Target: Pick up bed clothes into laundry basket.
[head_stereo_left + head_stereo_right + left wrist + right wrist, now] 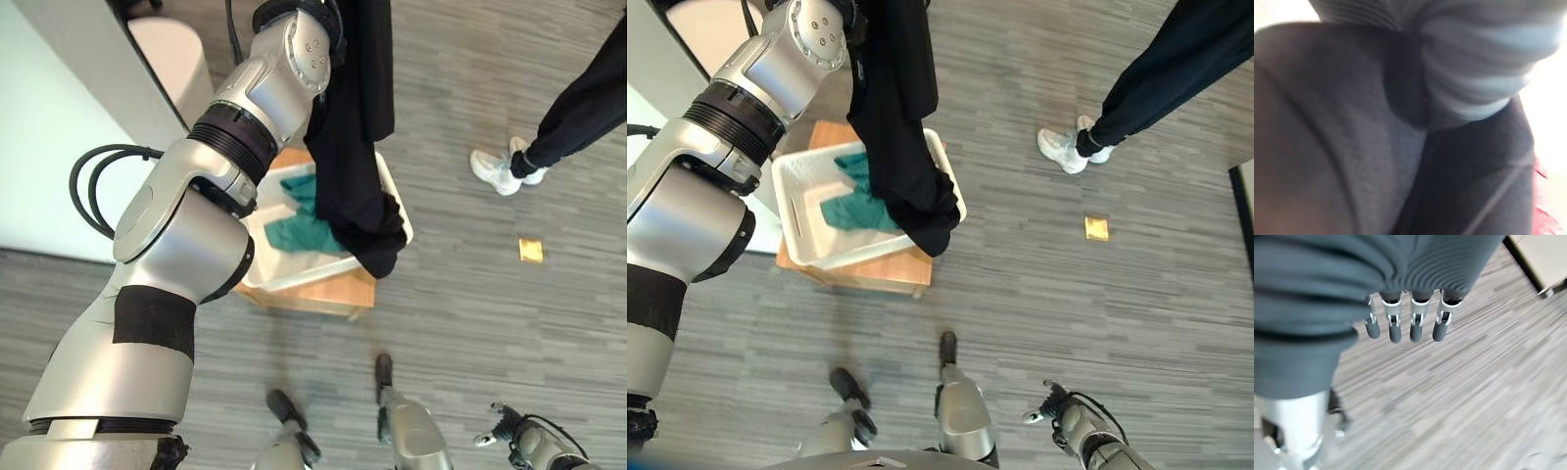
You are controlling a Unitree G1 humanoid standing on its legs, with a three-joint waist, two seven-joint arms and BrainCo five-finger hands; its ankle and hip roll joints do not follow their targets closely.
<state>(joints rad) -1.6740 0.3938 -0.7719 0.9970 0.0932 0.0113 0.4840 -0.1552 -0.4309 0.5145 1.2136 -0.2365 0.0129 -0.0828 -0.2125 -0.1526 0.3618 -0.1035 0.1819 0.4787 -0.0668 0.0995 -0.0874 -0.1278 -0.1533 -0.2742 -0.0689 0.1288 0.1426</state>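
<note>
Left eye view: the left arm reaches up and away, and a black garment hangs from above, past the top edge where the left hand would be; the drape falls straight down and its lower end bunches over the right rim of a white laundry basket. Inside the basket, just beside the black cloth, lies a crumpled green garment. The basket stands on a low wooden bench on a grey plank floor. Well beyond the basket a person's leg in dark trousers ends in a white shoe, and a small yellow square lies on the floor near it.

Right eye view: the same scene; the right hand shows low at the robot's side, well apart from the basket and the cloth.

Left wrist view: dark cloth lies right against the camera, with the ribbed cover of the left hand above it; whether its fingers are curled on the cloth I cannot tell.

Right wrist view: the right hand's fingers hang straight and relaxed, side by side, holding nothing, over bare floor.

No writing can be read anywhere
</note>
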